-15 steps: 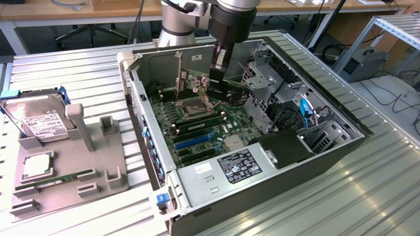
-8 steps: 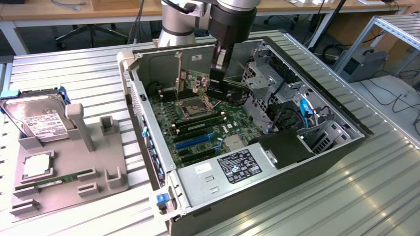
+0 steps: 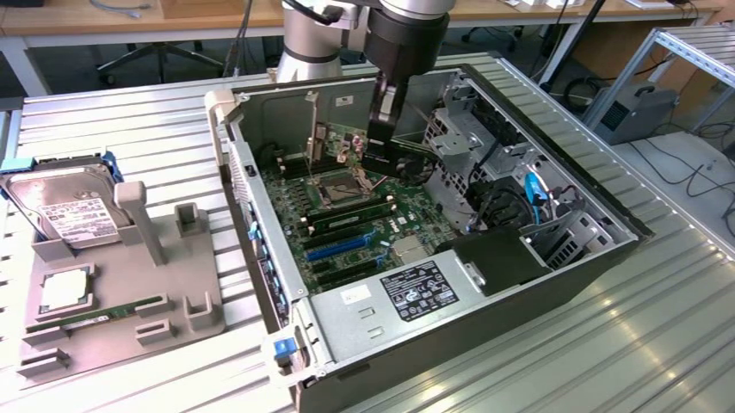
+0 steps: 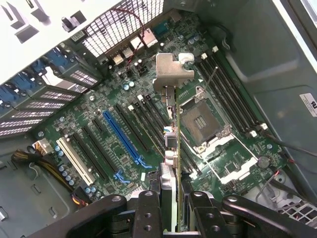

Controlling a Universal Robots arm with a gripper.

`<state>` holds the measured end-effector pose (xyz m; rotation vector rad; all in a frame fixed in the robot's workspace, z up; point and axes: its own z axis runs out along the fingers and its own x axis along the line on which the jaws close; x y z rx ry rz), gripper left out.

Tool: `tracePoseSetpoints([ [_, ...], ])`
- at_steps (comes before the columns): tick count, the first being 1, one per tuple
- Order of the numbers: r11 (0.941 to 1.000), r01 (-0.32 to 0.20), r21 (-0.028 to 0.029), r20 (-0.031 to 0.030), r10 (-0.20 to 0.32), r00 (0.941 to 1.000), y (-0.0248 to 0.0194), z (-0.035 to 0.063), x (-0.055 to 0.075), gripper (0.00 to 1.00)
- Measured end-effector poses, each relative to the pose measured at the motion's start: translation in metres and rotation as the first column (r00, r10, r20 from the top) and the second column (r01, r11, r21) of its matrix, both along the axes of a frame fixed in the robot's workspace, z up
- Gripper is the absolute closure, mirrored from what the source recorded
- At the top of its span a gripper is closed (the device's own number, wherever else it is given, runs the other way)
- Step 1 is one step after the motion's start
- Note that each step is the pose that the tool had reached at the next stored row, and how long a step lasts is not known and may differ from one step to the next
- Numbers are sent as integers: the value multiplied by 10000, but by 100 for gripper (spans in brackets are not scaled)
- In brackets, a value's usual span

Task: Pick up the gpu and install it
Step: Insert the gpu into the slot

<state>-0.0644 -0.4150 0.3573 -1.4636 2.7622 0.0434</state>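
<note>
Over the open case the arm hangs with its pincer closed narrowly on the gpu, a finger pressed to each flat side. The card stands on edge, and its silvery bracket is at the end away from the grip. It sits inside the case above the board, between the black slots and the socket. The blue slot lies a little further off. I cannot tell whether its lower edge touches the board.

The case lies on its side on a ribbed metal surface. Toward the exterior view's left, close beside the case, a grey holder rests on the same surface. A hard drive leans in its near end and a green RAM stick lies in a groove further from me. Behind the arm a wooden desk runs along the room, with a chair base beneath it. Cables trail on the floor at the exterior view's right.
</note>
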Motion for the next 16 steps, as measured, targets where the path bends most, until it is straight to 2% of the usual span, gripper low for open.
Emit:
tracePoseSetpoints([
  [16, 9997, -263, 1, 0, 263, 9997, 0, 0, 0, 73],
])
